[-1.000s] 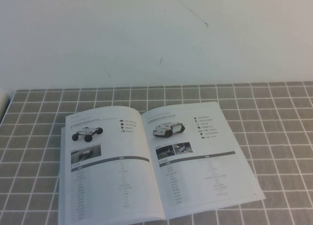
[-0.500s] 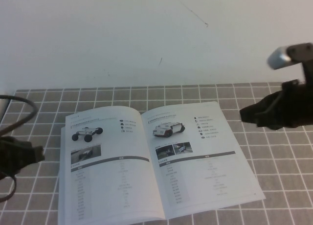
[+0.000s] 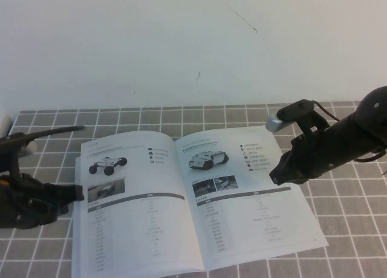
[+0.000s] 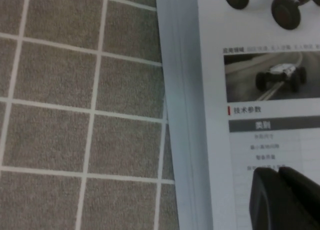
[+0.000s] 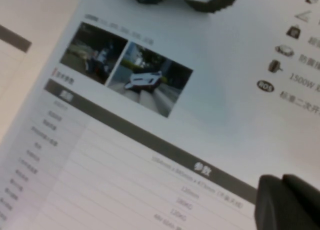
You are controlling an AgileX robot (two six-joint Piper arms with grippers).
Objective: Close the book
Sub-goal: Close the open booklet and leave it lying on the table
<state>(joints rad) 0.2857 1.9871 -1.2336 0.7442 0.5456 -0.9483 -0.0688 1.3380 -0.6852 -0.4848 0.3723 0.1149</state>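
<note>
The open book (image 3: 158,213) lies flat on the grey tiled mat, showing two pages with pictures of wheeled robots and tables. My left gripper (image 3: 77,193) is at the book's left edge, beside the left page; in the left wrist view the left gripper (image 4: 277,171) is shut, its fingers pressed together above the page (image 4: 260,105). My right gripper (image 3: 276,176) hovers over the outer part of the right page. The right wrist view shows the right gripper (image 5: 280,179) shut too, empty, above the printed page (image 5: 150,115).
The grey tiled mat (image 3: 351,229) stretches around the book, with a white wall (image 3: 181,42) behind it. A black cable (image 3: 42,133) from the left arm hangs above the mat at the far left.
Both arms have come into view. The left gripper moved right to the book's left edge. The right gripper dropped down and left over the right page.
</note>
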